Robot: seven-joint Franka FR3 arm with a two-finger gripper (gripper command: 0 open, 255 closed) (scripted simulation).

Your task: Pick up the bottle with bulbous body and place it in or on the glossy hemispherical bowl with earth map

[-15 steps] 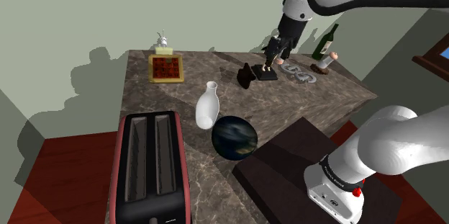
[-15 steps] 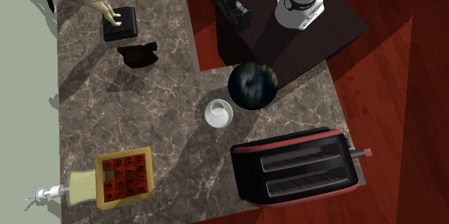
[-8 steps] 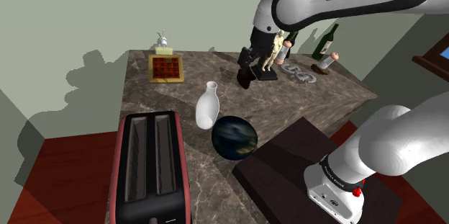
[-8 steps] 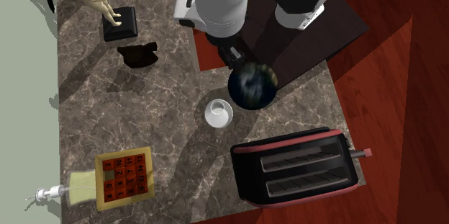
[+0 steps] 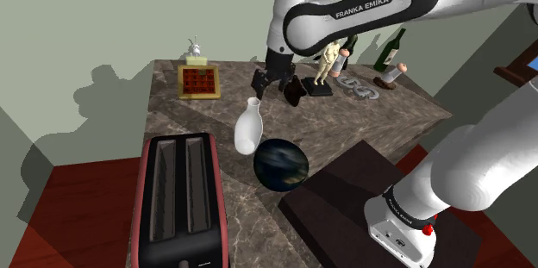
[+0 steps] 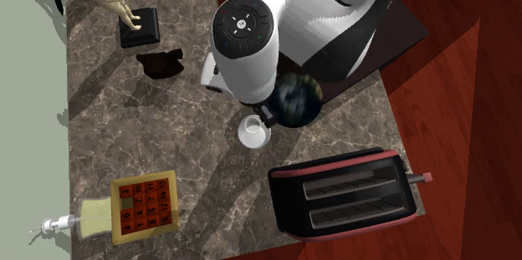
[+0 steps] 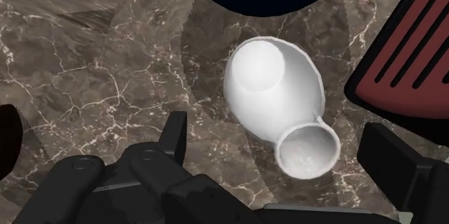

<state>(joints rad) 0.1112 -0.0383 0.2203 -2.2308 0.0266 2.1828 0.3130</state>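
Marble counter, tool moved above bottle (fingers apart)

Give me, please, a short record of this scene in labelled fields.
surface: dark marbled counter
bottle: white, bulbous, upright on the counter, next to the bowl
bowl: glossy, dark, earth map on it
gripper: over the bottle, jaws open, holding nothing
also near: black and red toaster
task state: bottle not yet grasped

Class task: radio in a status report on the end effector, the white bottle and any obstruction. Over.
End effector open, hovering over white bottle, no contact. Bottle upright beside earth-map bowl. Toaster near; nothing blocking.
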